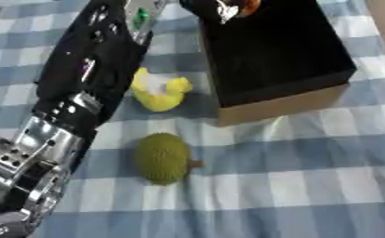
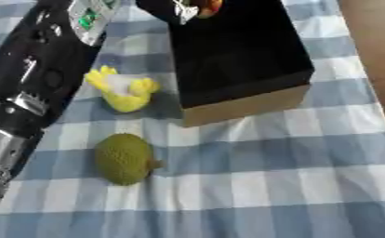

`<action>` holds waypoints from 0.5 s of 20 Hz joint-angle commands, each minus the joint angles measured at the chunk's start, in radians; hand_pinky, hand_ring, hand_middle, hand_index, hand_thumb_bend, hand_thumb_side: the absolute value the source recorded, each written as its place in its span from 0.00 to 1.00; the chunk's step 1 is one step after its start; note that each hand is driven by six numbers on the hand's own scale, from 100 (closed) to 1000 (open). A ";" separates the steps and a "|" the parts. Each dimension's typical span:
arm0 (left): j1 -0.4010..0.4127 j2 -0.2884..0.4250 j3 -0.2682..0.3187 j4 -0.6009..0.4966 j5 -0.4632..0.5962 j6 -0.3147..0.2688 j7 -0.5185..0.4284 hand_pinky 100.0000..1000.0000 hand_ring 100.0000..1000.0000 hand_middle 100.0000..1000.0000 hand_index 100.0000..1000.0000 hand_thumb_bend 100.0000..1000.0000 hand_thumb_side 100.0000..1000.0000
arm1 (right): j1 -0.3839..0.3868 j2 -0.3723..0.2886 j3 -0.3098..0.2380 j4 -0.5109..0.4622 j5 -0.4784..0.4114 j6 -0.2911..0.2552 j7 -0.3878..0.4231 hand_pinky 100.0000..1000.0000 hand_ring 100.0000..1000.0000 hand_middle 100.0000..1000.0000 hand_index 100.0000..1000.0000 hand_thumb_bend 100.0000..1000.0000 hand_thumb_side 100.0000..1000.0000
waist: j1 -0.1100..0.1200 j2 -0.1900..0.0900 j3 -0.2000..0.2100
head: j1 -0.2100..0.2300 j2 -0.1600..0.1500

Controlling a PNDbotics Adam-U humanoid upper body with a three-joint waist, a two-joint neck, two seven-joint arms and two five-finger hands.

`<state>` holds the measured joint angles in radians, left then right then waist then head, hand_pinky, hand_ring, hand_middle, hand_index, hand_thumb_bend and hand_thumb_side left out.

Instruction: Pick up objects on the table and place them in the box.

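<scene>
My left arm [image 1: 82,79] reaches from the lower left up to the far end of the box. Its hand [image 1: 205,7] hangs over the box's far left corner at the top edge of the view, fingers curled on a small orange object [image 1: 249,5] that is partly cut off. The box [image 1: 309,100] is cardboard with a black inside and stands at the upper middle. A yellow and white toy [image 1: 158,91] lies just left of the box. Nearer to me, a green bumpy fruit [image 1: 163,158] with a short brown stem rests on the cloth. My right hand shows in neither view.
A blue and white checked cloth [image 1: 309,186] covers the table. At the far right a strip of brown surface [image 2: 375,42] shows beyond the cloth's edge. My left forearm lies close beside the yellow toy.
</scene>
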<state>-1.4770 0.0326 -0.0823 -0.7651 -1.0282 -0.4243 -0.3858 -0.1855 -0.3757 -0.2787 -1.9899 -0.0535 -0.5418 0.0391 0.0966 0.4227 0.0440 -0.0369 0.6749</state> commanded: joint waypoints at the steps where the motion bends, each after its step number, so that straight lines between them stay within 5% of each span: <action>1: -0.017 0.007 -0.002 0.002 -0.010 -0.018 -0.002 0.76 0.83 0.73 0.76 0.00 0.12 | -0.008 -0.028 -0.004 -0.010 -0.007 0.000 0.001 0.95 1.00 0.35 0.99 0.00 0.41 | 0.010 -0.043 0.000 | 0.003 -0.004; 5: -0.013 0.008 -0.003 0.008 -0.015 -0.038 -0.015 0.79 0.86 0.77 0.88 0.00 0.08 | -0.007 -0.029 -0.003 -0.010 -0.008 0.001 0.002 0.95 1.00 0.35 0.99 0.00 0.41 | 0.010 -0.044 0.001 | 0.004 -0.002; 8: -0.010 0.008 -0.003 0.011 -0.026 -0.049 -0.019 0.81 0.87 0.78 0.91 0.05 0.23 | -0.007 -0.031 -0.004 -0.010 -0.009 0.001 0.000 0.95 1.00 0.35 0.99 0.00 0.41 | 0.011 -0.045 0.002 | 0.005 -0.002; 10: -0.007 0.009 -0.001 0.013 -0.030 -0.052 -0.017 0.81 0.87 0.78 0.90 0.03 0.23 | -0.007 -0.031 -0.004 -0.010 -0.009 0.002 -0.001 0.95 1.00 0.35 0.99 0.00 0.41 | 0.011 -0.045 0.003 | 0.004 -0.001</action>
<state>-1.4683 0.0325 -0.0828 -0.7411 -1.0507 -0.4704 -0.4041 -0.1855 -0.3827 -0.2771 -1.9899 -0.0555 -0.5407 0.0392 0.0978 0.4227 0.0469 -0.0362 0.6759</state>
